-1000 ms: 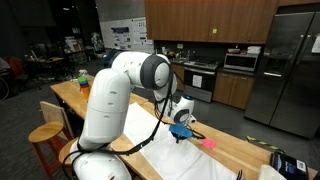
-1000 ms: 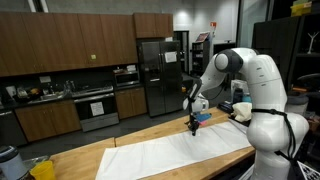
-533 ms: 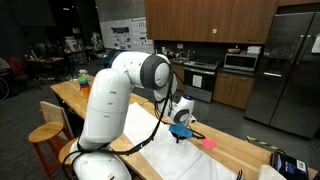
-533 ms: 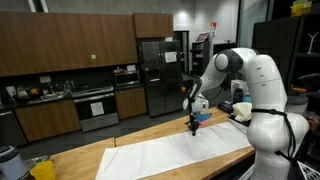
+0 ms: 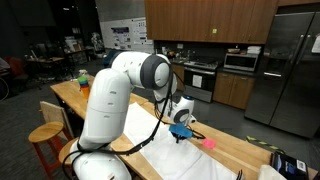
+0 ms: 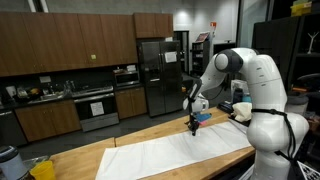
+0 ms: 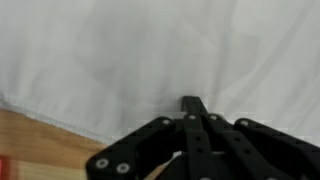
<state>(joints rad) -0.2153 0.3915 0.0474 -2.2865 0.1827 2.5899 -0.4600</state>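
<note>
Your tool (image 7: 192, 103) is shut tight, fingers pressed together with no gap, and nothing shows between them in the wrist view. It points down at the white cloth (image 7: 120, 50), with its tip right at the fabric. You can't tell whether it touches or pinches the cloth.

In both exterior views the tool (image 5: 181, 134) (image 6: 193, 126) hangs low over the cloth (image 5: 200, 166) (image 6: 180, 152), near the cloth's far edge. The cloth lies spread flat along the wooden surface (image 5: 236, 150) (image 6: 90, 156), covering most of its width. In the wrist view bare wood (image 7: 40, 140) shows past the cloth's edge at lower left.

A small pink object (image 5: 209, 143) sits on the wood just beside the cloth, near the tool but apart from it. A wooden stool (image 5: 45, 134) stands beside the surface. Kitchen cabinets and a fridge (image 6: 155, 75) are behind.
</note>
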